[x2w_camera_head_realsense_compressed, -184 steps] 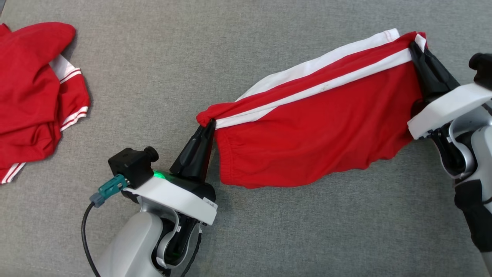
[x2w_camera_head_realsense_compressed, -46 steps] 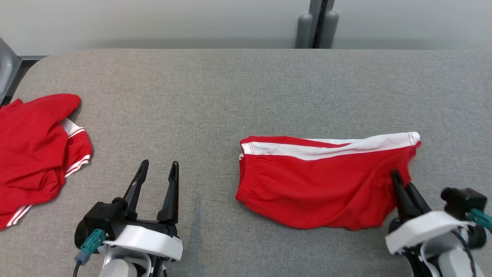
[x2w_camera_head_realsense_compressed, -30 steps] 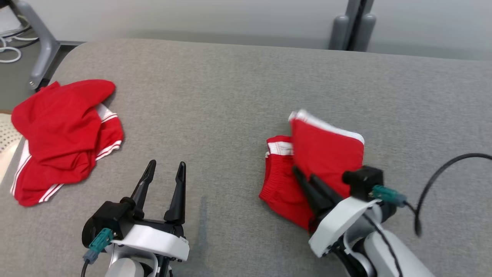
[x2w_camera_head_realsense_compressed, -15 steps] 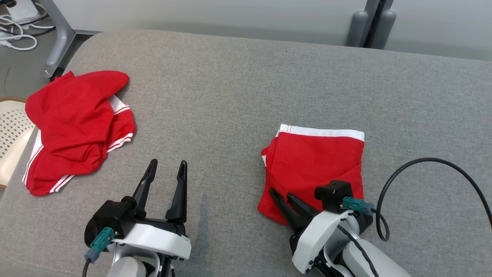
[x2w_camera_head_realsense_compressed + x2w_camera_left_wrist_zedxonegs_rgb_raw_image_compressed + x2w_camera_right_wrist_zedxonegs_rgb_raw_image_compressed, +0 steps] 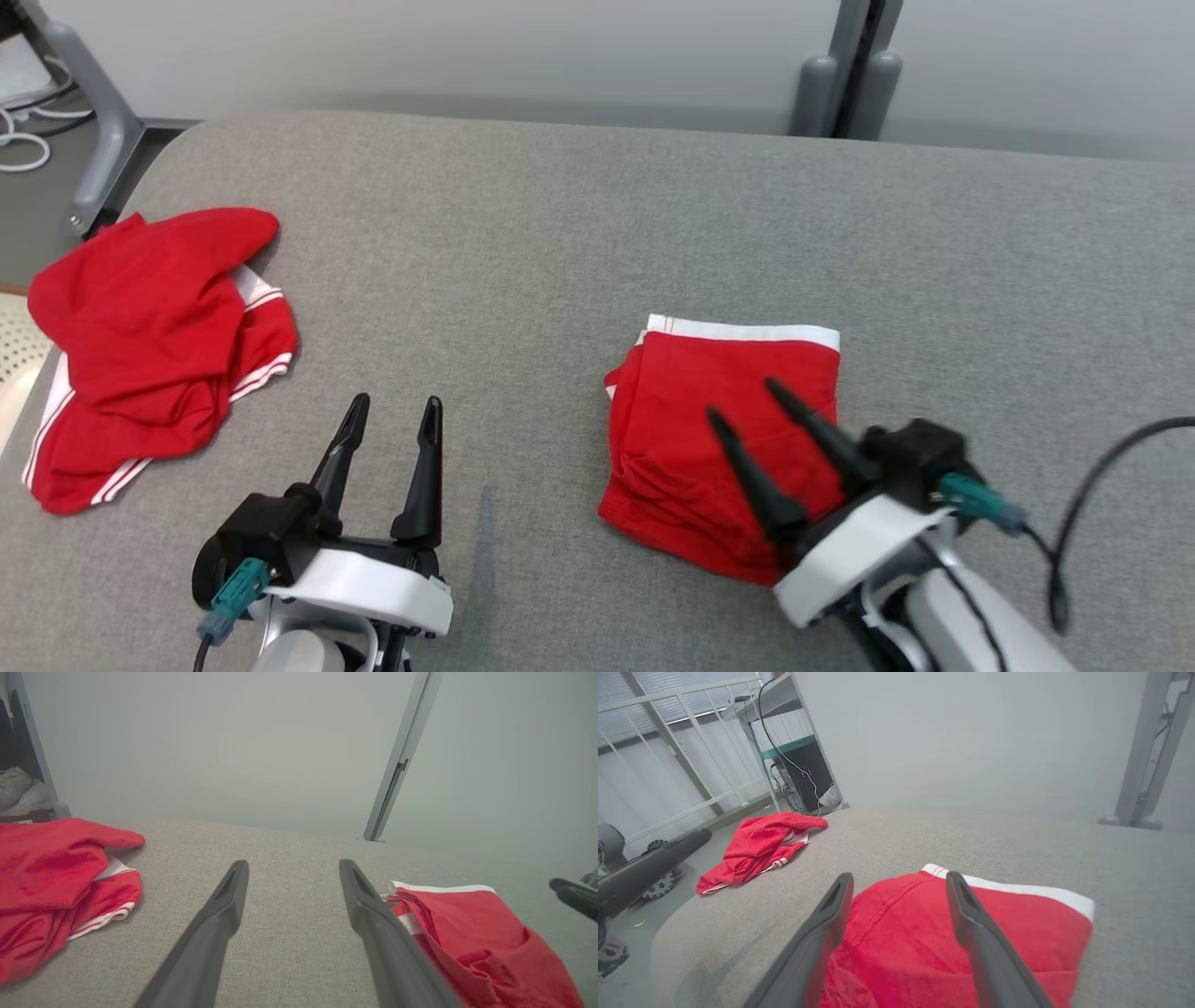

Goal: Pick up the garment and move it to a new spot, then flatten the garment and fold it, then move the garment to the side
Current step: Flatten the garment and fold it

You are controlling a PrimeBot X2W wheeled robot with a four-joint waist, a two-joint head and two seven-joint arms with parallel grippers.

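Note:
The garment point(image 5: 691, 411), red shorts with a white stripe along the far edge, lies folded into a rough square on the grey table, right of centre; it also appears in the left wrist view point(image 5: 472, 933) and the right wrist view point(image 5: 1008, 938). My right gripper point(image 5: 742, 399) hovers over its near right part, open, with nothing between the fingers point(image 5: 971, 924). My left gripper point(image 5: 392, 411) is open and empty over bare table, well to the left of the garment.
A second red garment point(image 5: 140, 345) lies crumpled at the table's left edge. The grey padded table point(image 5: 523, 243) stretches wide behind and to the right. A grey post point(image 5: 840, 65) stands beyond the far edge. A black cable point(image 5: 1102, 504) trails from the right wrist.
My right gripper has opened and let go of the garment, rising off its near edge. The shorts now lie folded in half. The left gripper has opened, risen and moved aside; the head camera has shifted.

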